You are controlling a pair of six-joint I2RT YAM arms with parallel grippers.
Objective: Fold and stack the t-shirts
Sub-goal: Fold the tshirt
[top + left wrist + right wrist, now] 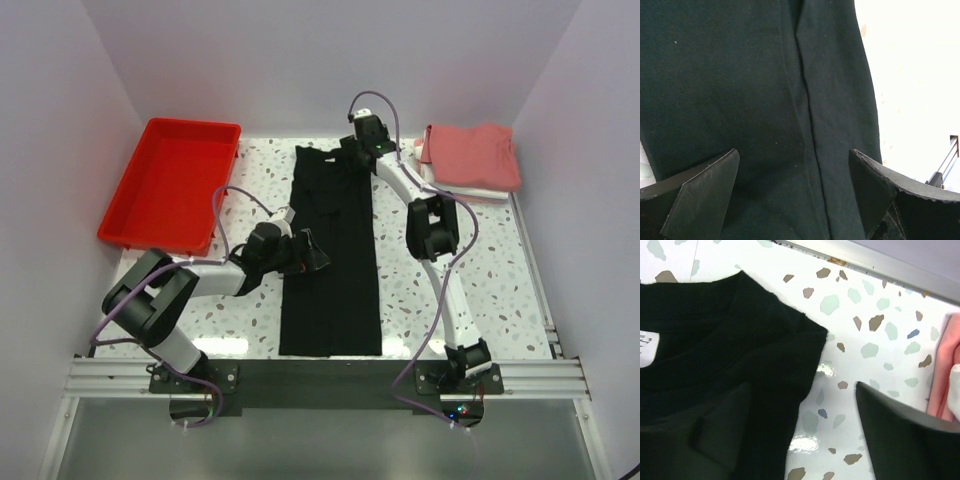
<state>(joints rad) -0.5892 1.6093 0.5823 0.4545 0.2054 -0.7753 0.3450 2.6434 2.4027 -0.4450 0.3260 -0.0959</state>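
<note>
2 arms, the left arm (165, 300) and the right arm (445, 280), share white link tubes and bulky black joint housings. A thin purple-grey cable (372, 94) loops along each. The bases bolt onto a black plate (330, 372) on a silver aluminium rail (100, 376). The fingers (700, 195) are matte black, wedge-shaped and lightly scuffed.

Speckled white table (500, 270), black t-shirt (335, 290) flat at centre; red tray (170, 185) far left, folded shirts (470, 155) far right
</note>
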